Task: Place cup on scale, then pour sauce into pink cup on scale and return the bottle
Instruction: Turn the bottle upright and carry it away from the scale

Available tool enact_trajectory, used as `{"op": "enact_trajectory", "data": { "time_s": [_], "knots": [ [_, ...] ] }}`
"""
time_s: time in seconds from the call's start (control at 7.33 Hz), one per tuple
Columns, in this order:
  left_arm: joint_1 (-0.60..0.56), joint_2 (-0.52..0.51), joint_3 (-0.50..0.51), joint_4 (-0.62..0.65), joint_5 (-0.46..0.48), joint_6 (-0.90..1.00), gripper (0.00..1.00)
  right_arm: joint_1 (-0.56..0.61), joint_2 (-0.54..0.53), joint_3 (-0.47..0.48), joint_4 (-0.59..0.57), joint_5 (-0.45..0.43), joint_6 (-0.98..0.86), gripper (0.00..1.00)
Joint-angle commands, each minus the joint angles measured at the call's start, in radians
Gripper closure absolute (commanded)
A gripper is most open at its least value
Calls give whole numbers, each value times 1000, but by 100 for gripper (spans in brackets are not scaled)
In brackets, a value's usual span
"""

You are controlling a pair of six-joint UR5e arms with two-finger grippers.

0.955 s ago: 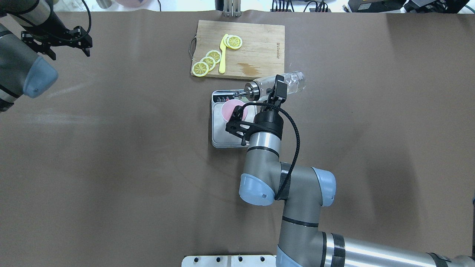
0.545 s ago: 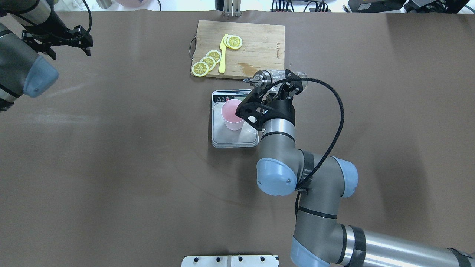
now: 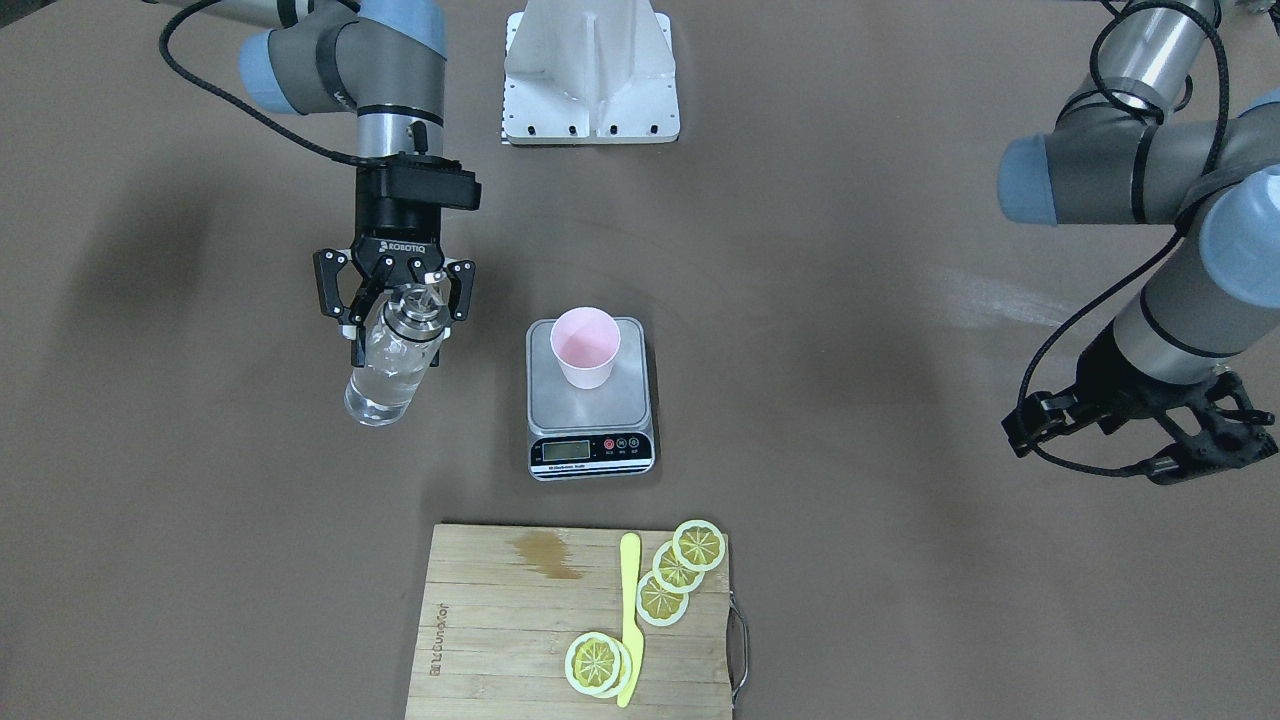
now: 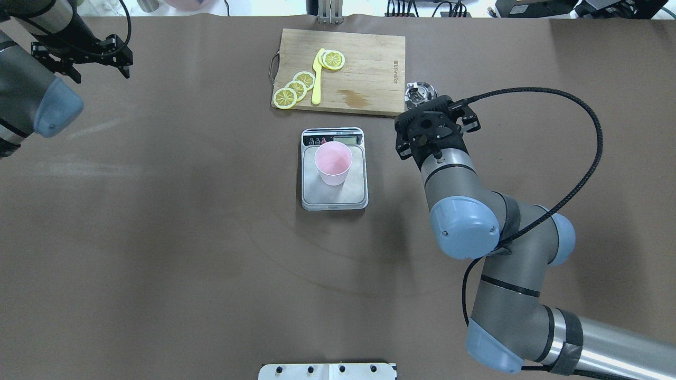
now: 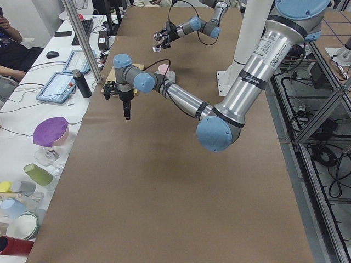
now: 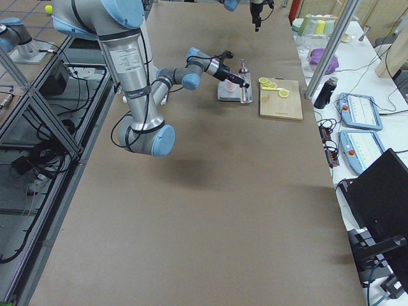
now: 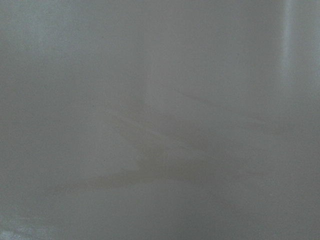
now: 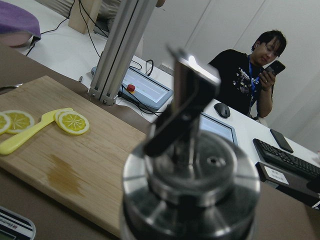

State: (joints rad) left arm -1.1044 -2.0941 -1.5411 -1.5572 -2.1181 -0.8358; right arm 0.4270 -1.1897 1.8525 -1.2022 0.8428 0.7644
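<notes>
The pale pink cup (image 3: 585,345) stands upright on the steel scale (image 3: 590,455); both also show in the overhead view, cup (image 4: 332,161) on scale (image 4: 334,196). My right gripper (image 3: 400,335) is shut on the neck of the clear glass bottle (image 3: 383,388), holding it at a tilt, cap up, to the scale's right, near the board's corner. Clear sauce shows in the bottle's lower part. Its silver cap (image 4: 420,94) peeks out past the gripper (image 4: 430,119) and fills the right wrist view (image 8: 190,185). My left gripper (image 4: 79,53) is open and empty at the table's far left.
A wooden cutting board (image 4: 369,58) with several lemon slices and a yellow knife (image 4: 317,79) lies behind the scale. The robot's white base plate (image 3: 590,70) is at the near edge. The left wrist view is a grey blur.
My right arm swung the bottle away from over the cup to the right and turned it from tilted to nearer upright. The cup stayed on the scale. The left arm has not moved.
</notes>
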Motion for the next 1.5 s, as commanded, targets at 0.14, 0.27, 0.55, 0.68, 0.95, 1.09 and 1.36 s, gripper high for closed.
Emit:
{"op": "enact_trajectory", "data": {
  "time_s": [0.14, 0.27, 0.55, 0.68, 0.95, 1.09, 1.36],
  "knots": [
    [0, -3, -8, 3, 1, -8, 1, 70, -91, 1, 147, 148, 266, 100],
    [0, -7, -8, 3, 1, -9, 1, 100, -126, 2, 168, 204, 342, 100],
    [0, -17, -10, 6, 1, -12, 1, 124, -154, -24, 205, 226, 404, 100],
    [0, -18, -8, 8, 1, -12, 1, 124, -153, -60, 208, 223, 432, 100],
    [0, -18, -8, 8, 1, -12, 1, 113, -143, -151, 298, 216, 432, 100],
    [0, -18, -8, 8, 1, -12, 1, 113, -139, -162, 299, 216, 428, 100],
    [1, -18, -7, 6, 1, -12, 1, 101, -137, -173, 297, 219, 420, 100]
  ]
}}
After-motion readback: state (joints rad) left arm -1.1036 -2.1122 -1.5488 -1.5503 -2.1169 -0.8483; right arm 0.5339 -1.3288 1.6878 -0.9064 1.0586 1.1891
